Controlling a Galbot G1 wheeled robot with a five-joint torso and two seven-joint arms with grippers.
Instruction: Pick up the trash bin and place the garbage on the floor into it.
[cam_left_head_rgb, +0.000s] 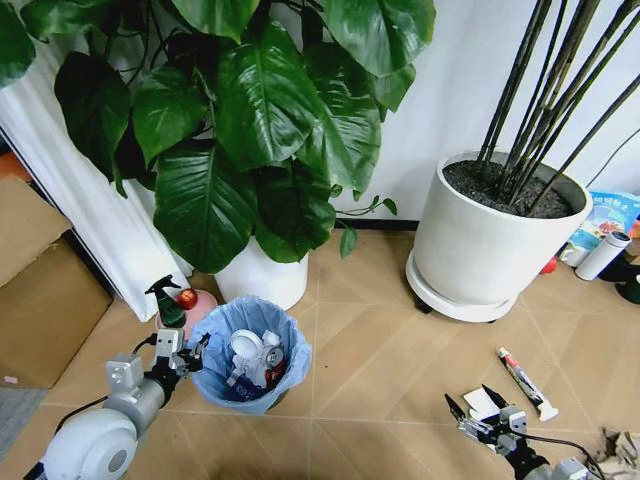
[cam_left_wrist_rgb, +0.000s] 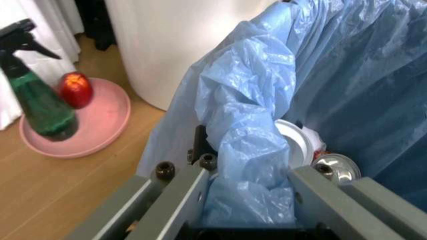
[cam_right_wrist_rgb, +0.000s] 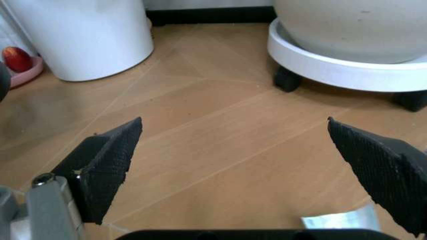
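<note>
I have the left pincer (cam_left_head_rgb: 188, 352) pinching the rim of the trash bin (cam_left_head_rgb: 250, 352), which is just in front of the white plant pot (cam_left_head_rgb: 262, 275). In the left wrist view its fingers (cam_left_wrist_rgb: 177, 197) squeeze the crinkled blue bag (cam_left_wrist_rgb: 247, 145) over the rim. I judge the bin light and its wall stiff, but the plastic is slippery, so the hold should take the rim itself. The right pincer (cam_left_head_rgb: 478, 403) is spread wide, low over the floor, near a white scrap (cam_left_head_rgb: 481, 402) and a tube (cam_left_head_rgb: 527, 383).
</note>
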